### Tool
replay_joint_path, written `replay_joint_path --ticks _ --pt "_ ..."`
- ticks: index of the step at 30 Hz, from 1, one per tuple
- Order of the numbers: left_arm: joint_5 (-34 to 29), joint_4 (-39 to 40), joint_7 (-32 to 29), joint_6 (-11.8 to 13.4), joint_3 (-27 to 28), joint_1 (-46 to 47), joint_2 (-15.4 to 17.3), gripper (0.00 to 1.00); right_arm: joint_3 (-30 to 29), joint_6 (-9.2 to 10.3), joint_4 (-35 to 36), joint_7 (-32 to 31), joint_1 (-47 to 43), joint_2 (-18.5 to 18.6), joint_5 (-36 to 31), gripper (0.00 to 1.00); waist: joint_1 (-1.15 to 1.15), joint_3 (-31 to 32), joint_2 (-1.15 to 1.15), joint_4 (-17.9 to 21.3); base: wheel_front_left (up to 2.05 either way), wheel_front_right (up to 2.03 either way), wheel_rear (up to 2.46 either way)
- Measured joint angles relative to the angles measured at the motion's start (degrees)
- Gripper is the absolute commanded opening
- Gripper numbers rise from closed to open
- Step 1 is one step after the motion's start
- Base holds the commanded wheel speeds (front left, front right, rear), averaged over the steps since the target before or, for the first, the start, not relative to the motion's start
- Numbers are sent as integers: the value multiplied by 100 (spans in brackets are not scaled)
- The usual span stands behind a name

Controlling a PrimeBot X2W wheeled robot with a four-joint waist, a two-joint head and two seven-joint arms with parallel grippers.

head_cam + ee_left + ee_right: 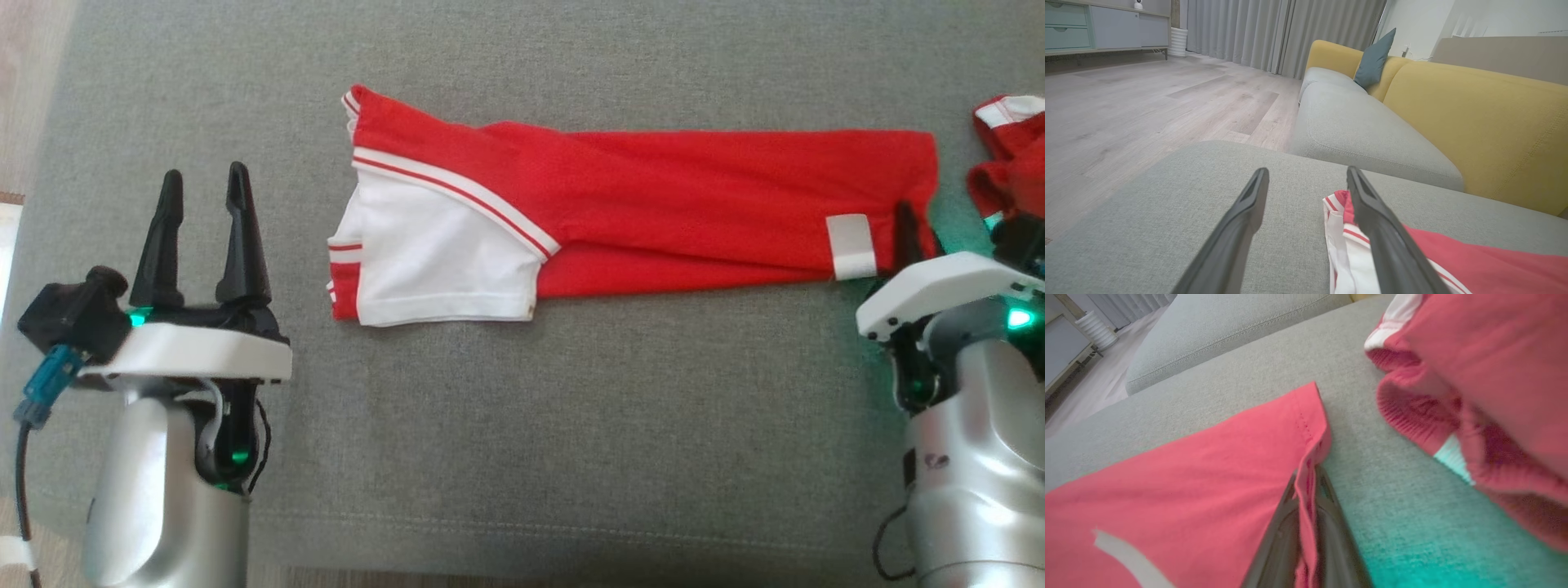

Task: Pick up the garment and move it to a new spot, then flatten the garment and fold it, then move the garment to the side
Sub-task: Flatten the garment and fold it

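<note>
The right gripper (1306, 479) pinches the red hem of the shirt (653, 204). The left gripper (204, 196) hangs spread and empty beside its white end.

Yellow sofa (1474, 122), teal cushion (1374, 57) against backrest; grey curtains (1257, 32) behind; wood floor (1147, 102); pale cabinet (1106, 28) far left.

**Left gripper (1307, 171) spread beside the garment (1453, 261)**

Its two dark fingers stand apart above a grey cushion (1167, 212). One finger overlaps the garment's red-and-white end. Beyond lie a yellow-backed sofa (1474, 122), a teal pillow (1374, 61) and a wooden floor (1147, 106).
</note>
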State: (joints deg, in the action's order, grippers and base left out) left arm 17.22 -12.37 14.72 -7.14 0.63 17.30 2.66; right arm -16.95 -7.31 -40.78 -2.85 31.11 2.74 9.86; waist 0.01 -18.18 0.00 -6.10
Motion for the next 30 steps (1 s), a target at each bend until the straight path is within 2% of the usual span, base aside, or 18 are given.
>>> replay_joint_path --ticks 5,8,13,19,30 --pt "0 -7 0 0 -1 2 -5 100 -813 0 422 1 -3 -35 -789 0 0 71 0 12 0 0 0" --pt "0 -24 0 0 -3 1 -10 100 -1238 0 732 -1 1 -29 -1035 0 0 147 0 11 0 0 0" --pt "0 -34 0 0 -3 -12 -19 100 -1547 1 1166 13 5 -21 -1270 0 -1 301 0 9 0 0 0" --pt "0 -73 0 0 -9 -74 -31 100 -1042 1 1355 8 1 -22 -907 0 -1 509 0 1 0 0 0" --pt "1 -96 0 0 3 -391 -48 100 721 1 1887 -256 -230 -4 756 0 -1 1001 0 -138 0 0 0"
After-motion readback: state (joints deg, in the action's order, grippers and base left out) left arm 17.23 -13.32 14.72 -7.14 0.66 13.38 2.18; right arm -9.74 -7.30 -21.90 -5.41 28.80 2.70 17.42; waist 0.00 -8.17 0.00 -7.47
